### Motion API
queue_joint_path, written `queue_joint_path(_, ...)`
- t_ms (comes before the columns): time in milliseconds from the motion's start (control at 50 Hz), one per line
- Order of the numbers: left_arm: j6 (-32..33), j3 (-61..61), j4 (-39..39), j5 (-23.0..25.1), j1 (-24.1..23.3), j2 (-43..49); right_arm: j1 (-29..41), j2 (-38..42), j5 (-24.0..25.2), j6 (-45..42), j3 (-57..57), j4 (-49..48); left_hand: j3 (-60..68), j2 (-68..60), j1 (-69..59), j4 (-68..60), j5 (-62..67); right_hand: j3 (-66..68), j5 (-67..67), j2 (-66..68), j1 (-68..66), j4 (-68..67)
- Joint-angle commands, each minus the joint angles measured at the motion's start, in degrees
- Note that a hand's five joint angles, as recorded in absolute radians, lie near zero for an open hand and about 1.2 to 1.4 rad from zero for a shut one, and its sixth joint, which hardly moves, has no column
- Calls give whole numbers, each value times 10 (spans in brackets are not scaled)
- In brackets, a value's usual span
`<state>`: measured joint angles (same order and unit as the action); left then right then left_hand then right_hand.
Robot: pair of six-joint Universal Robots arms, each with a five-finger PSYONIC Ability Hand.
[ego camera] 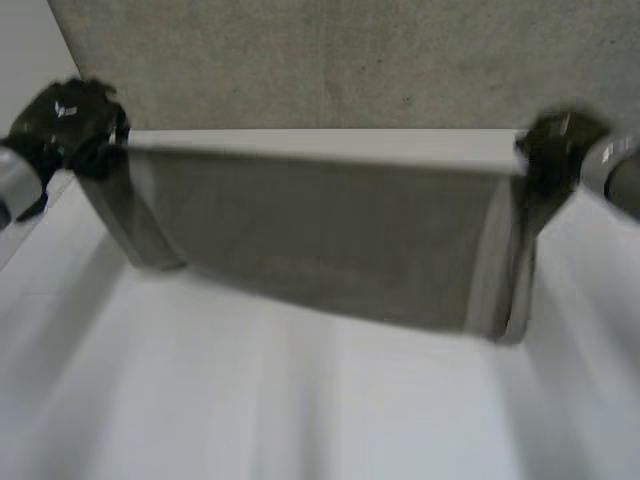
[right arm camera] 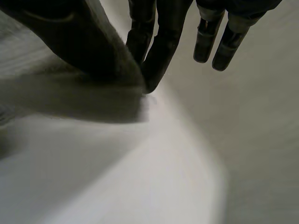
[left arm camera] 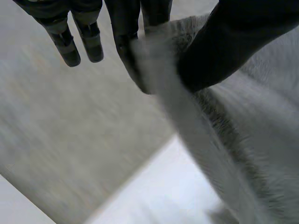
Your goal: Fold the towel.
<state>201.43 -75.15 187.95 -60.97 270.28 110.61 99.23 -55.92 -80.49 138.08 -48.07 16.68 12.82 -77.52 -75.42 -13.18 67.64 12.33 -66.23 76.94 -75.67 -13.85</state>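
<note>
A grey towel (ego camera: 320, 235) hangs stretched between both hands above the white table (ego camera: 300, 400), its lower edge sagging toward the tabletop. My left hand (ego camera: 70, 125) pinches the towel's upper left corner; in the left wrist view the thumb (left arm camera: 224, 46) presses the cloth (left arm camera: 205, 130) against the fingers (left arm camera: 126, 42). My right hand (ego camera: 555, 150) pinches the upper right corner; in the right wrist view the thumb (right arm camera: 70, 42) and fingers (right arm camera: 159, 51) clamp the cloth's edge (right arm camera: 117, 65).
Beyond the table's far edge (ego camera: 320, 135) lies grey carpeted floor (ego camera: 350, 60). Bare white tabletop spreads in front of the hanging towel.
</note>
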Motion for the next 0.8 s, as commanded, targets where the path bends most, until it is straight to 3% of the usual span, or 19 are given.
queue_joint_path(20,-43,178,177,-107,-70,54,25,-13,-7,-33,143,-299,-28,-25,-46,32,24,-23,-38,31,-43,38)
queue_joint_path(60,-113,196,252,-115,-77,16,42,-47,7,-33,132,-350,-28,-25,-46,32,24,-23,-38,31,-43,38)
queue_joint_path(120,-155,196,267,-114,-74,-19,48,-59,38,-33,101,-336,-28,-25,-46,32,24,-23,-38,31,-43,38)
queue_joint_path(160,-229,194,271,-109,-71,-46,47,-63,49,-33,72,-323,-28,-25,-46,32,24,-23,-38,31,-43,38)
queue_joint_path(280,-241,165,265,-73,-66,-39,40,-92,69,-37,-50,-287,-28,-25,-46,32,24,-23,-38,31,-43,38)
queue_joint_path(400,-213,62,272,-23,-42,-28,38,-100,76,-39,-142,-288,-28,-25,-46,32,24,-23,-38,31,-43,38)
queue_joint_path(540,-131,-68,267,24,-27,21,-2,-99,95,-39,-290,-292,-28,-25,-46,32,24,-23,-38,31,-43,38)
queue_joint_path(660,-46,-137,263,32,-6,69,-26,-82,139,-42,-404,-312,-28,-25,-46,32,24,-23,-38,31,-43,38)
queue_joint_path(700,6,-173,262,32,-5,89,-30,-73,142,-44,-425,-325,-28,-25,-46,32,24,-23,-38,31,-43,38)
queue_joint_path(800,51,-204,260,32,-6,96,-33,-62,141,-42,-472,-361,-28,-25,-46,32,24,-23,-38,31,-43,38)
